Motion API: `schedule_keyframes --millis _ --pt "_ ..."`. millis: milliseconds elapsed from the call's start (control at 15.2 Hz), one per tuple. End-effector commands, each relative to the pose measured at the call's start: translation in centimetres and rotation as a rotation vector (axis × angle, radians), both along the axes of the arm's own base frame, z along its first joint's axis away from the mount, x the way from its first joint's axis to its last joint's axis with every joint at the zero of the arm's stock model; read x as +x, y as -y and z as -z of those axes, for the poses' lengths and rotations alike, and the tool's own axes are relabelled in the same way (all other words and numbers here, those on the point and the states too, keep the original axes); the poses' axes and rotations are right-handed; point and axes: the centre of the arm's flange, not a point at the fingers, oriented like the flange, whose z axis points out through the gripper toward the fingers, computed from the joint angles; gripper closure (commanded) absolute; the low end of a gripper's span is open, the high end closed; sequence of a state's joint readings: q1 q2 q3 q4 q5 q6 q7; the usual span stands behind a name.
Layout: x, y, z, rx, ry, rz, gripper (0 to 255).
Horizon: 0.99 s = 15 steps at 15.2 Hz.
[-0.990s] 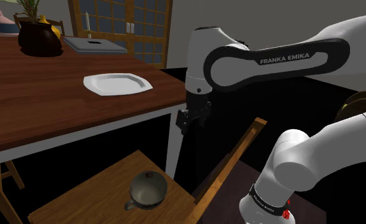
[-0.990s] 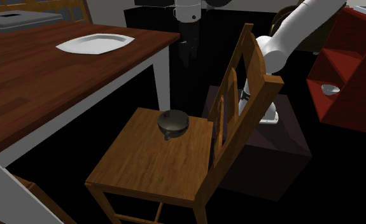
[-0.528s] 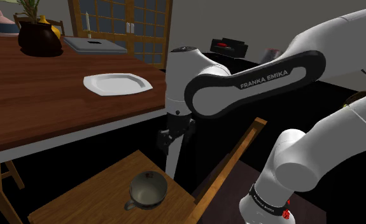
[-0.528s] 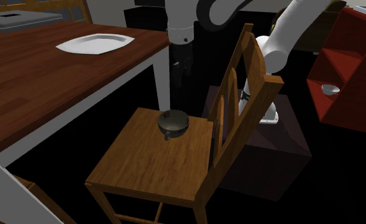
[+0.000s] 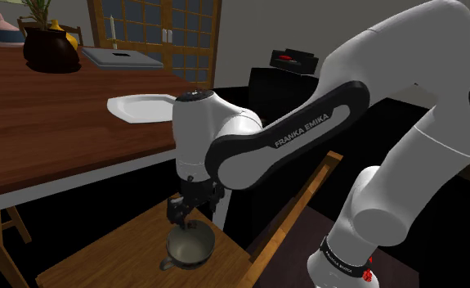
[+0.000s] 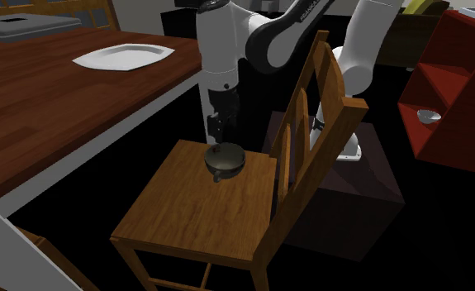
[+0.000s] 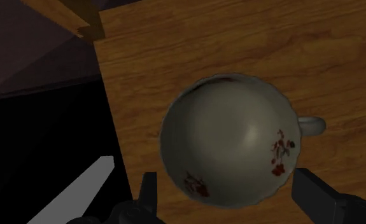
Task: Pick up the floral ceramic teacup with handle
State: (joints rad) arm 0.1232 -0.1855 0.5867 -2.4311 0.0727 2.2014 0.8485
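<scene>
Arm [image 5: 257, 143] has dropped since a second ago; jaws now hang just above the cup [image 7: 229, 146]. Cup upright on chair [image 6: 190, 207] seat, near the backrest. Jaws wide open, empty, still above the rim. Best: move over to the handle side, then descend and grip there. Wrist vertical, forearm sloping down.

The cup [image 7: 229, 140] looks smooth and glazed, faintly glossy. My pincer [image 7: 229, 191] is matt black. The seat [image 7: 194, 44] is grained wood with a dull finish; the tabletop [image 5: 45, 131] is darker, reddish wood.
</scene>
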Motion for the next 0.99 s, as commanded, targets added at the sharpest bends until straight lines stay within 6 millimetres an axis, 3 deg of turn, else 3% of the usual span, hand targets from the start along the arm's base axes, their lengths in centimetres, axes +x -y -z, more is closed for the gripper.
schedule_keyframes --millis 0,396,924 --pt "0.3 -2.2 1.6 0.0 0.002 0.007 0" --pt "1.5 -8.7 6.0 -0.005 0.01 0.023 0" --pt "1.5 -9.0 10.2 -0.006 0.01 0.023 0"
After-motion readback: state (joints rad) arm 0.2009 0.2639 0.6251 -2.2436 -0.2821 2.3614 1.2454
